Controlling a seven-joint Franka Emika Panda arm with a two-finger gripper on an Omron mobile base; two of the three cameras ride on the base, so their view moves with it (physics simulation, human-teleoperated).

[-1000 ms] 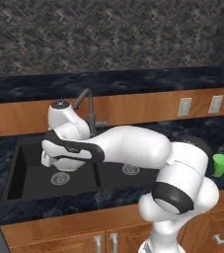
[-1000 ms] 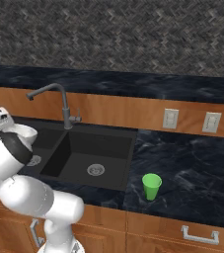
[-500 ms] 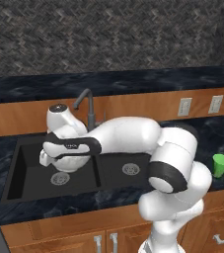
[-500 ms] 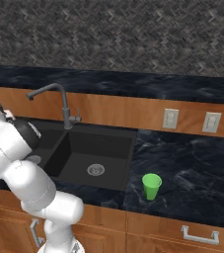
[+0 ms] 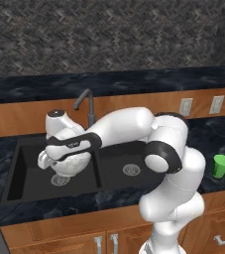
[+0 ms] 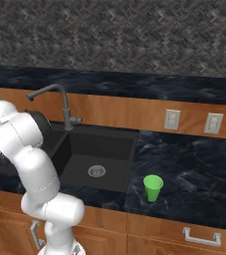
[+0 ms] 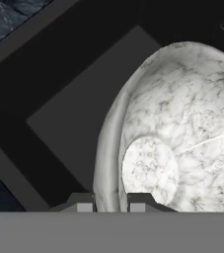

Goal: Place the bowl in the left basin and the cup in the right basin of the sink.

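My gripper (image 7: 111, 201) is shut on the rim of the white-grey marbled bowl (image 7: 182, 123), one fingertip on each side of its wall. In the left base view the bowl (image 5: 72, 162) hangs tilted under my hand, low over the left basin (image 5: 29, 171) of the black sink (image 5: 101, 171), above that basin's drain. The right basin (image 5: 129, 158) has nothing in it but its silver drain. The green cup (image 5: 222, 165) stands upright on the counter to the right of the sink, far from the gripper; from the right base view the cup (image 6: 153, 187) is near the counter's front edge.
A grey gooseneck faucet (image 5: 86, 101) rises behind the sink's divider, close to my forearm. Dark marbled counter (image 6: 194, 169) surrounds the sink. Two wall outlets (image 5: 186, 106) sit on the wooden backsplash at the right. Wooden cabinets run below.
My arm has folded, its elbow rising, and the hand with the bowl has sunk a little over the left basin. The cup has not moved.
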